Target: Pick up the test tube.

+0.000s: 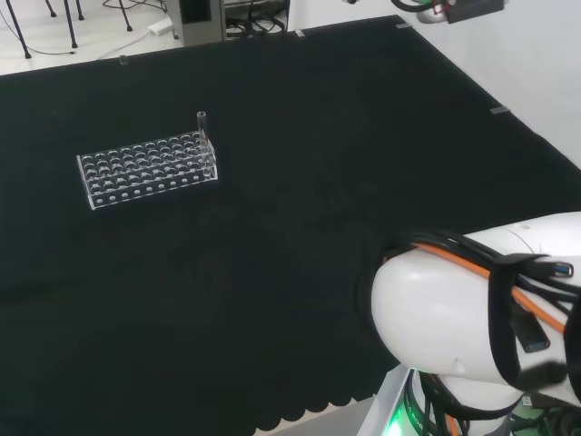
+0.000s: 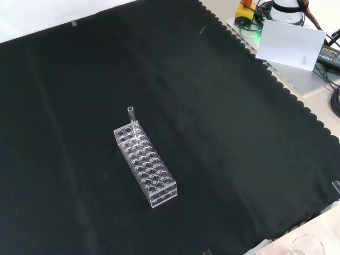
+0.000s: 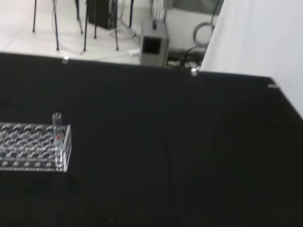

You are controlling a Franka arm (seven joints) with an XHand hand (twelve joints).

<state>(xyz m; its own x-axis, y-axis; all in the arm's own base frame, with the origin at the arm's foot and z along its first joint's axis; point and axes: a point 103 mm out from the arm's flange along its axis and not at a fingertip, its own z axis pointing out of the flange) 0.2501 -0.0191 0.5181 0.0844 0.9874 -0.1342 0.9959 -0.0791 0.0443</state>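
rack (image 1: pixel 149 167) sits left of centre in the head view, on the cloth (image 1: pixel 300 227). tube (image 1: pixel 201 125) stands upright in the rack's far right corner hole. arm link (image 1: pixel 472 309) at lower right of frame.

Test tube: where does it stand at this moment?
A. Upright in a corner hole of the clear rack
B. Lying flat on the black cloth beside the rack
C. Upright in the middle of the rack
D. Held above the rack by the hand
A: the test tube stands upright at one end corner of the clear rack, its open top above the rack, as the head view also shows; nothing holds it.
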